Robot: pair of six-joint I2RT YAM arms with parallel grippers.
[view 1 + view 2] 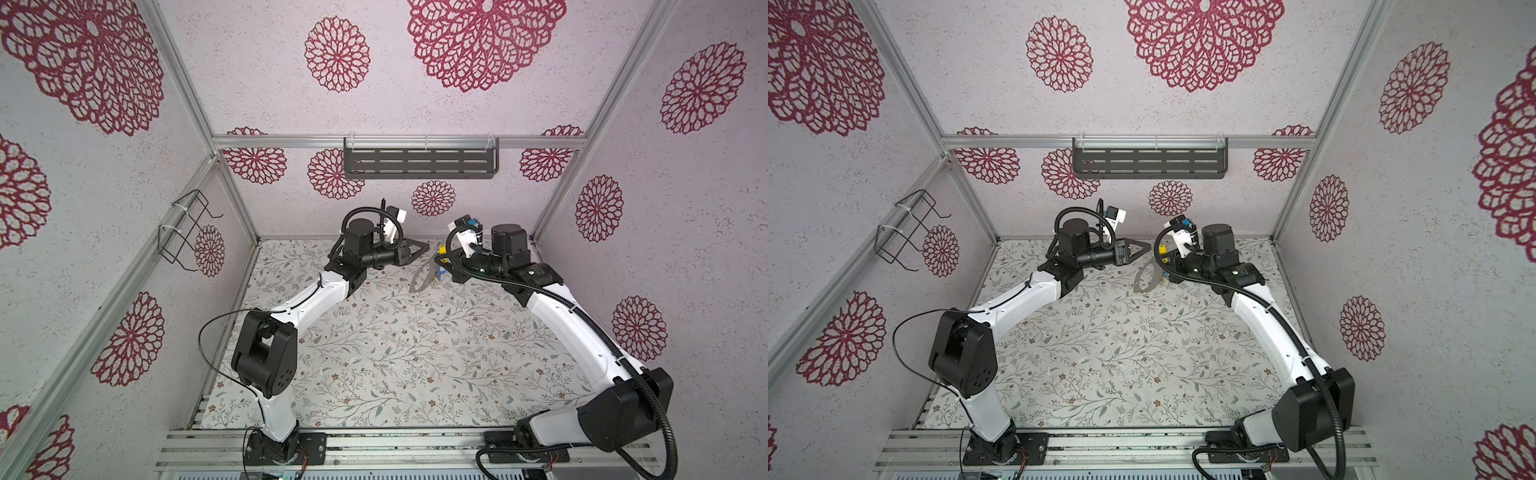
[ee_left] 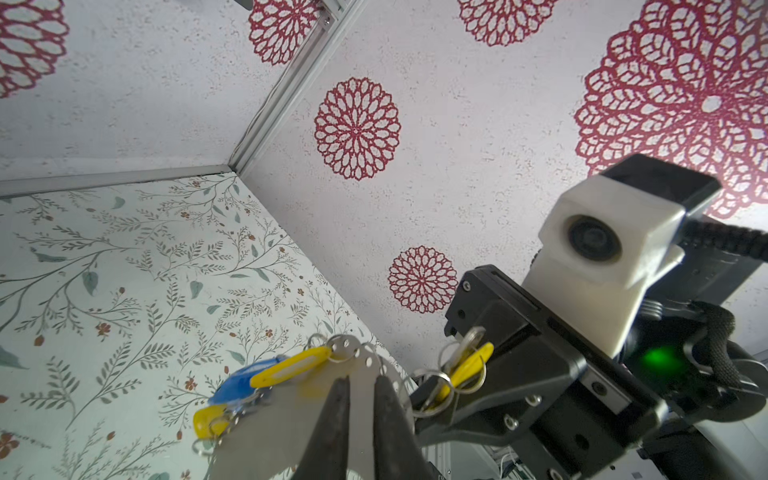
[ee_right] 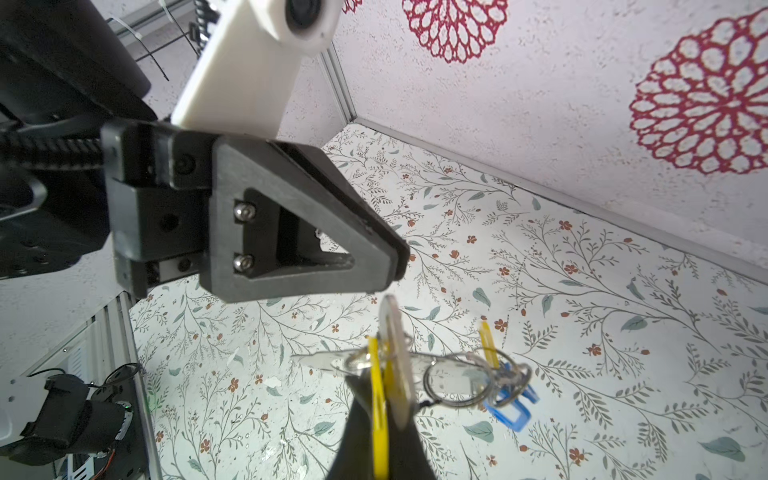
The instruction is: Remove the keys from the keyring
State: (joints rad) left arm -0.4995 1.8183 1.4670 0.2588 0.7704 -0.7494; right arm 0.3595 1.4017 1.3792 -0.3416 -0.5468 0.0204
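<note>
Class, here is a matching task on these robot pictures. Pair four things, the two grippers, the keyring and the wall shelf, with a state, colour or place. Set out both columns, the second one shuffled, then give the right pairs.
Column one
1. right gripper
2. left gripper
3. keyring
4. shelf

Column two
a. dark, fixed to the back wall
b. slightly open, holding nothing
c. grey, with small holes along its rim
d. shut on a yellow key tag

Pairs: 1-d, 2-b, 3-c, 4-a
</note>
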